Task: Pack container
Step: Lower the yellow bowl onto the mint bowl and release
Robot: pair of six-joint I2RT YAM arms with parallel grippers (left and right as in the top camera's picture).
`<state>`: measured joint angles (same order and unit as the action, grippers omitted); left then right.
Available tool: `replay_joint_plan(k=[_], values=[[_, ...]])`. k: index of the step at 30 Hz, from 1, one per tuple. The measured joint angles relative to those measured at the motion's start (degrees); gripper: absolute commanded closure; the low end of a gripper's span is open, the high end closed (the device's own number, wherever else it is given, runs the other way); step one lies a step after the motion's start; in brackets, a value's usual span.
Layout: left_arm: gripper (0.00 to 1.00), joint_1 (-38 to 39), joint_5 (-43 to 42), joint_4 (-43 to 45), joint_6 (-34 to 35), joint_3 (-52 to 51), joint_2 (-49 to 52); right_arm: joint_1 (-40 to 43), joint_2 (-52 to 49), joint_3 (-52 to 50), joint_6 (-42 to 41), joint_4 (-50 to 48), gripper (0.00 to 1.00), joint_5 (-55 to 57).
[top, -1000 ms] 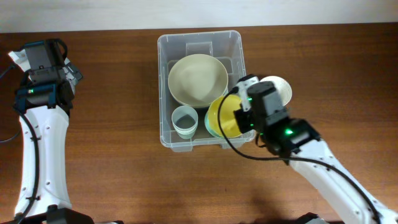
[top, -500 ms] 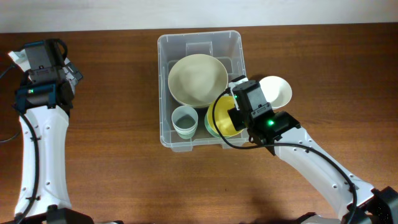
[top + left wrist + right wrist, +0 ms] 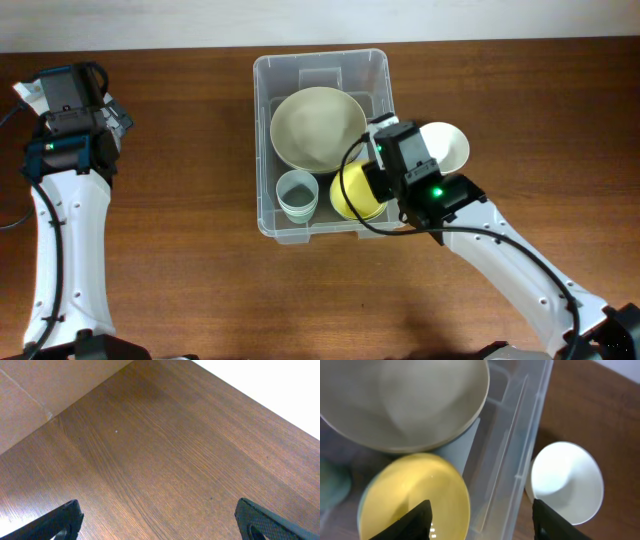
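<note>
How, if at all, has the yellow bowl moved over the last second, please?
Yes. The yellow bowl has shifted slightly left, away from the right wall of the container and further inside it.

There are no words, numbers, brand names or signs that can be read in any of these pictures.
</note>
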<state>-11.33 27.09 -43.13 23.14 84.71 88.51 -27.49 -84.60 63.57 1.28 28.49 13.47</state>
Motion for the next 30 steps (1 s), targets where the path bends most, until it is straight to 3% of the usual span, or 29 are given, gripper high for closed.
replay_joint_plan(k=[3,4,6,7,30], values=[[0.01,0.0,-0.02,-0.02,0.0,0.0,0.0,0.0,0.0,1.88,-0.28,0.28,0.54,0.0],[0.01,0.0,-0.02,-0.02,0.0,0.0,0.0,0.0,0.0,2.27,-0.24,0.39,0.61,-0.02],[0.01,0.0,-0.02,0.0,0.0,0.0,0.0,0.0,0.0,2.54,-0.31,1.25,0.92,-0.42],[0.01,0.0,-0.02,-0.02,0.0,0.0,0.0,0.0,0.0,2.54,-0.55,1.86,0.96,-0.63],[0.01,0.0,-0.02,-0.02,0.0,0.0,0.0,0.0,-0.02,2.54,-2.75,12.0,0.96,-6.64]])
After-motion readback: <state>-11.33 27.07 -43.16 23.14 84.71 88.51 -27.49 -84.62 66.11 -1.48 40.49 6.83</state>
